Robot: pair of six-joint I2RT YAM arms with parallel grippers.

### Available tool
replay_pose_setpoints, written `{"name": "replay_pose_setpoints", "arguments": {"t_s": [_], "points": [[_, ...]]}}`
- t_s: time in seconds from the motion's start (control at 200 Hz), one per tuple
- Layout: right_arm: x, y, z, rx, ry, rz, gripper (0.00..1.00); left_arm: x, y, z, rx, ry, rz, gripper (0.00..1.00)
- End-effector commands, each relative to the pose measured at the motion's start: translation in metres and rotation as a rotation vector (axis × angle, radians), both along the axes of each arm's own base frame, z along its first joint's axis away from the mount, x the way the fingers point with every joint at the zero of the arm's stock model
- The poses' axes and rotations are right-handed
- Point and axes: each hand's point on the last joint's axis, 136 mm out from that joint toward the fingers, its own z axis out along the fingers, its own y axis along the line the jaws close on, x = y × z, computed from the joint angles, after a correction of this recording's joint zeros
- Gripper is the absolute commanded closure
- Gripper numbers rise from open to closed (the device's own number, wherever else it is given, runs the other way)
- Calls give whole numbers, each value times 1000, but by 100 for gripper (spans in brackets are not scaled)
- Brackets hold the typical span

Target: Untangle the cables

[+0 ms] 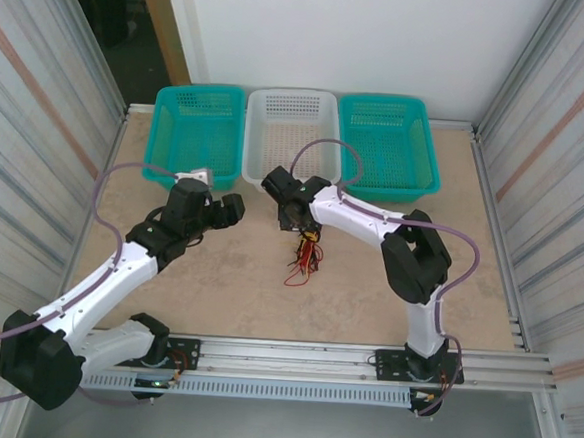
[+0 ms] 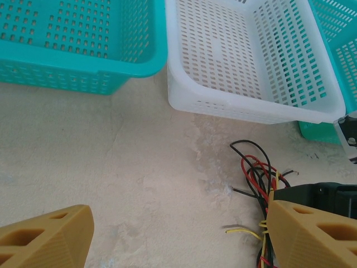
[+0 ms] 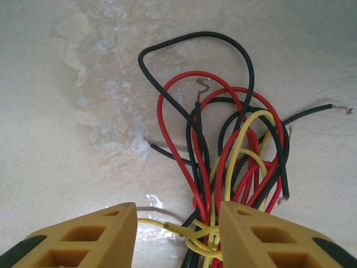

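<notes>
Red, yellow and black cables (image 3: pixel 223 151) are lying tangled on the table (image 1: pixel 217 284), just in front of the white basket (image 2: pixel 245 111). Right gripper (image 3: pixel 177 211) is straddling the bundle's end, jaws partly apart, not pinching it. Left gripper (image 2: pixel 178 215) is hovering beside the tangle, jaws spread wide, holding nothing.

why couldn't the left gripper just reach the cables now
Probably yes: the left gripper is open and the cables lie just beside it on bare table; only the right gripper, straddling the bundle, crowds it.
</notes>
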Motion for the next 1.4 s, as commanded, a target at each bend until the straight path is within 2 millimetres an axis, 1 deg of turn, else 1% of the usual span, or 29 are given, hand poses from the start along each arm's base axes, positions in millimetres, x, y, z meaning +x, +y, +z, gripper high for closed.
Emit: {"name": "replay_pose_setpoints", "arguments": {"t_s": [0.0, 0.075, 0.15, 0.21, 0.296, 0.326, 0.371, 0.386, 0.491, 0.581, 0.666, 0.747, 0.822, 0.872, 0.942, 1.017, 1.087, 1.157, 1.273, 1.393], "points": [[-3, -9, -10, -78, 29, -15, 62, -2, -5, 0, -28, 17, -9, 18], [-5, -11, -15, -94, 42, -26, 71, -2, -6, -3, -31, 23, -11, 18], [-5, -12, -13, -101, 35, -36, 79, -2, -8, -4, -35, 26, -17, 18], [-5, -13, -8, -104, 24, -34, 88, -2, -10, -4, -40, 28, -25, 18], [-3, -14, 5, -94, -6, -35, 100, -1, -15, 0, -58, 26, -43, 16], [-2, -14, 10, -88, -16, -34, 100, 0, -18, 2, -69, 23, -52, 13], [-2, -14, 23, -71, -41, -37, 100, 1, -24, 8, -93, 16, -76, 3], [-1, -14, 28, -62, -52, -39, 100, 2, -26, 11, -103, 11, -86, 2], [0, -12, 62, 22, -138, -32, 100, 4, -47, 35, -203, -40, -168, 1], [-1, -8, 103, 149, -243, -7, 100, 2, -66, 61, -315, -104, -249, 1], [-5, -9, 143, 261, -348, 18, 100, -1, -78, 82, -400, -143, -306, 1], [-10, -16, 179, 339, -439, 20, 100, -3, -86, 93, -450, -162, -339, 1], [-13, -25, 205, 390, -501, 10, 100, -8, -94, 100, -476, -187, -366, 1], [-16, -29, 219, 419, -534, 8, 100, -14, -104, 106, -482, -216, -406, 1], [-21, -32, 234, 458, -568, 10, 100, -26, -120, 118, -482, -264, -476, 1], [-24, -34, 243, 496, -595, 8, 100, -42, -138, 136, -494, -345, -579, 1], [-27, -37, 251, 532, -614, 4, 100, -53, -147, 142, -487, -397, -622, 1], [-30, -38, 258, 565, -623, 5, 100, -56, -152, 138, -477, -400, -633, 1], [-36, -39, 269, 619, -635, 8, 100, -47, -154, 121, -448, -336, -604, 1], [-41, -40, 278, 662, -650, 12, 100, -44, -160, 112, -451, -308, -613, 1]]}}
